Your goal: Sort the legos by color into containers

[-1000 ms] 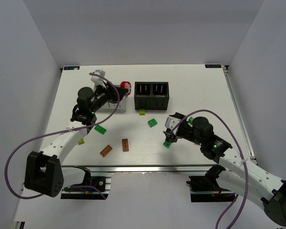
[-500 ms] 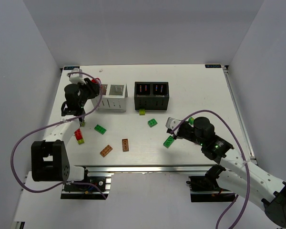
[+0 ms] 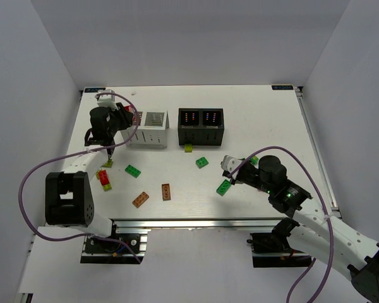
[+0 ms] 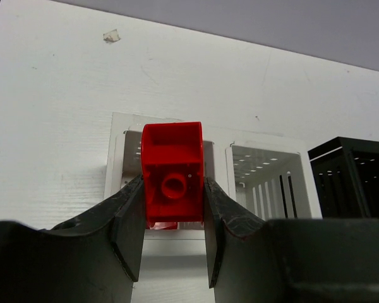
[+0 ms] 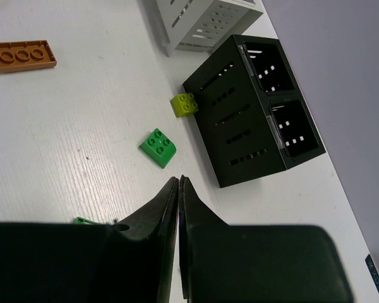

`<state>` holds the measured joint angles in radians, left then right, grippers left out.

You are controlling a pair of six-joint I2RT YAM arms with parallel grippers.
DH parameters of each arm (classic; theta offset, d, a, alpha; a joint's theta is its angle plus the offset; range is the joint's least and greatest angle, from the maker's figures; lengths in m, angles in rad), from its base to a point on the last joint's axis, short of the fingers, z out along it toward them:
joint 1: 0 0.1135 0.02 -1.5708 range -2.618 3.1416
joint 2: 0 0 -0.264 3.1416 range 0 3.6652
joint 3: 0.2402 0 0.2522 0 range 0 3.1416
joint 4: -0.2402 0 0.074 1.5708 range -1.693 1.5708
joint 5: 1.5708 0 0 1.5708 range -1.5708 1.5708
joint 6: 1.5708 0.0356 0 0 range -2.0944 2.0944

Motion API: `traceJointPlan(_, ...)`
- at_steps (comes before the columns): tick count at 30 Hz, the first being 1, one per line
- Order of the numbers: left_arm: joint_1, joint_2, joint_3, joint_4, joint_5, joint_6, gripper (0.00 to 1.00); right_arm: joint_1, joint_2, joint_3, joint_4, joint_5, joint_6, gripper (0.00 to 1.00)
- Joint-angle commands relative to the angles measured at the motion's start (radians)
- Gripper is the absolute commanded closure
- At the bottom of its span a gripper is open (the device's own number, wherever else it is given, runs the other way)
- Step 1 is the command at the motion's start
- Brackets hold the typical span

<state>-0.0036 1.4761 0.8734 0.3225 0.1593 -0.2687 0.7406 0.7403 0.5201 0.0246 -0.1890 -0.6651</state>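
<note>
Left jaws narrow, clamped on a red lego (image 3: pixel 127 108); right jaws pressed shut, holding nothing.

Top view: the held red lego sat at the left end of the white container (image 3: pixel 153 136), with the black container (image 3: pixel 202 128) farther to the right. The right jaws were well above the desk (image 3: pixel 259 113), with a green lego (image 3: pixel 223 187) showing just beside the tips, its long axis diagonal. Loose on the desk were two brown-orange legos, one (image 3: pixel 166 191) with its long axis running near to far, the other (image 3: pixel 140 199) lying diagonal. A second red lego (image 3: pixel 103 176) lay near the left edge.

Left wrist view: the red lego (image 4: pixel 172 180) was gripped by its two sides, its round hollow facing the camera, in front of the white container's (image 4: pixel 265 189) left compartment.

Right wrist view: the fingers met with no gap. A small green lego (image 5: pixel 158 147) lay studs up ahead of them. A yellow-green lego (image 5: pixel 184 104) was against the black container's (image 5: pixel 230 136) slotted wall. A brown-orange plate (image 5: pixel 19 55) lay with its long axis across the view.
</note>
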Motion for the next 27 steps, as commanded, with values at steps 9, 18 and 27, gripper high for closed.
traceJointPlan(9,0.002,0.036,0.056,-0.022,-0.004,0.017,0.69,-0.003,-0.016,0.034,0.023,0.002,-0.005,0.84)
traceJointPlan(18,0.002,0.030,0.056,-0.022,0.011,-0.012,0.40,-0.009,-0.024,0.034,0.024,0.002,-0.004,0.69)
traceJointPlan(27,0.002,-0.068,0.026,0.001,-0.004,-0.050,0.35,-0.021,-0.033,0.035,0.031,-0.001,0.004,0.48)
